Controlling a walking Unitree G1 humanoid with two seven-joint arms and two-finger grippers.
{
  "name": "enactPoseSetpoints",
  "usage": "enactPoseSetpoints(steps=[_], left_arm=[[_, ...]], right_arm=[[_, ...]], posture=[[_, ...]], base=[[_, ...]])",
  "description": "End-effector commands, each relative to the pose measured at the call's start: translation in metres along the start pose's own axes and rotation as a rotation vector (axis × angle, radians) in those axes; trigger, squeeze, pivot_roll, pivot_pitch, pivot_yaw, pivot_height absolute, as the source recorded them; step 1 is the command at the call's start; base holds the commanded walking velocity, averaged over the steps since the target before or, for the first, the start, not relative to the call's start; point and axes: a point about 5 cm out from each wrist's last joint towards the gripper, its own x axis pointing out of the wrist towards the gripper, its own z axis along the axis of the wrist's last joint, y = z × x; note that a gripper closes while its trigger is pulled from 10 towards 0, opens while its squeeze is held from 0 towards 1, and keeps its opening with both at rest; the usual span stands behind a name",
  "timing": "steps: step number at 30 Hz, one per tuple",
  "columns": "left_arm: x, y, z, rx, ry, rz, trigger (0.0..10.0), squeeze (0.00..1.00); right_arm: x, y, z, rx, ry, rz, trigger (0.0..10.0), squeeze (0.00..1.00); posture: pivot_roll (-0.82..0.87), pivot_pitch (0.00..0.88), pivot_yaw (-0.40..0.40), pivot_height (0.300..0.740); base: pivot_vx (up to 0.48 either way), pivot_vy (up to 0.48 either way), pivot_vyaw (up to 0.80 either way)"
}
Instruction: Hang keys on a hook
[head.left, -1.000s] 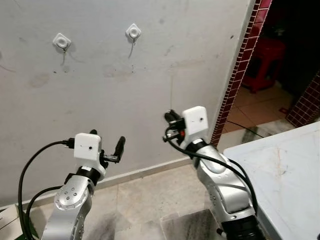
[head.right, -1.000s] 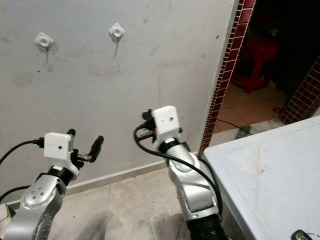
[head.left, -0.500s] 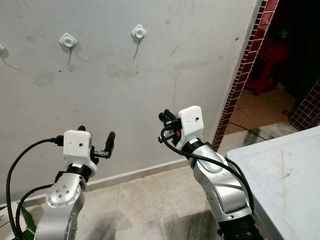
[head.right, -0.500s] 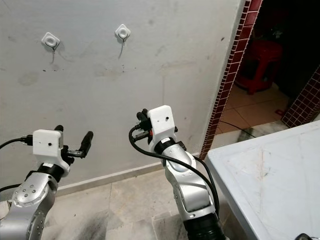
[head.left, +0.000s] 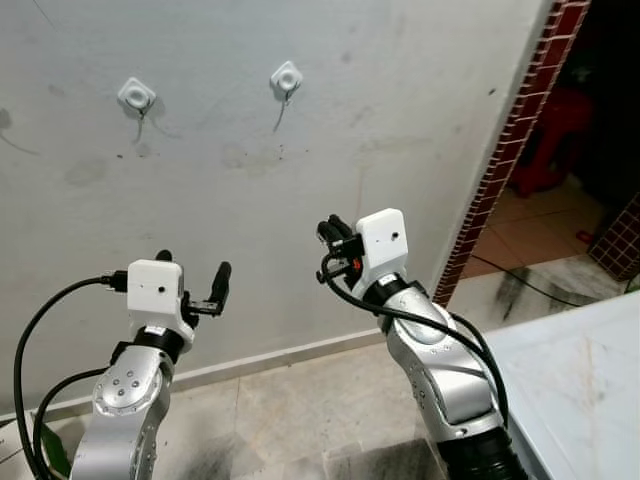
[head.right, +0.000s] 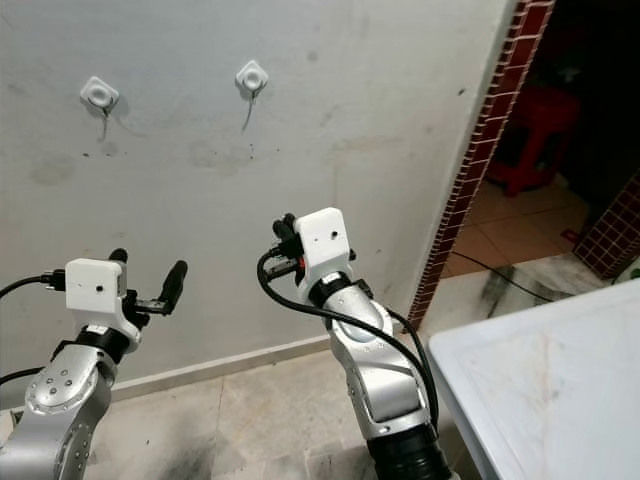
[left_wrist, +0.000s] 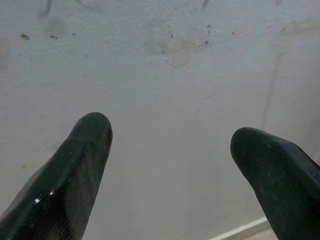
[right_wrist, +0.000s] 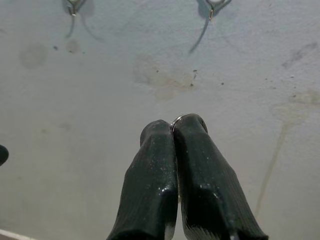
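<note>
Right wrist view shows a thin silver key ring (right_wrist: 176, 121) peeping out at the fingertips of the right pincer (right_wrist: 174, 131), whose black fingers are pressed together on it; the keys themselves cannot be made out. Beyond it rises a stained grey wall (head.left: 400, 120) carrying two white hooks (head.left: 286, 78) (head.left: 136, 96) at about 11 o'clock from the pincer, well apart from it, with a red-tiled doorway edge (head.left: 520, 130) at 2 o'clock, a stone floor (head.left: 300, 400) and a white bench (head.right: 560, 390) at 4 o'clock. Left pincer (head.left: 195, 285) is raised at 9 o'clock, its fingers spread.
</note>
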Motion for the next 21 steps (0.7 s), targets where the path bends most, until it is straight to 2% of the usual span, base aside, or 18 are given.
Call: enactPoseSetpoints(steps=[1,19,21], left_arm=[[0.0013,-0.0015,0.0020,-0.002,-0.008,-0.001,10.0,0.00],[0.0015,-0.0034,0.0004,-0.023,0.006,-0.001,10.0,0.00],[0.0022,-0.0028,-0.0002,-0.026,0.010,0.004,10.0,0.00]], right_arm=[[-0.0002,-0.0026,0.0014,-0.014,-0.004,-0.007,10.0,0.00],[-0.0010,-0.0069,-0.0027,-0.021,0.010,-0.025,10.0,0.00],[-0.0009,-0.0064,-0.0032,-0.021,0.011,-0.024,10.0,0.00]], posture=[[0.15,0.000,0.024,0.740],[0.15,0.000,0.028,0.740],[0.15,0.000,0.029,0.740]], base=[[0.431,0.000,0.00],[0.425,0.000,0.00],[0.000,0.000,0.00]])
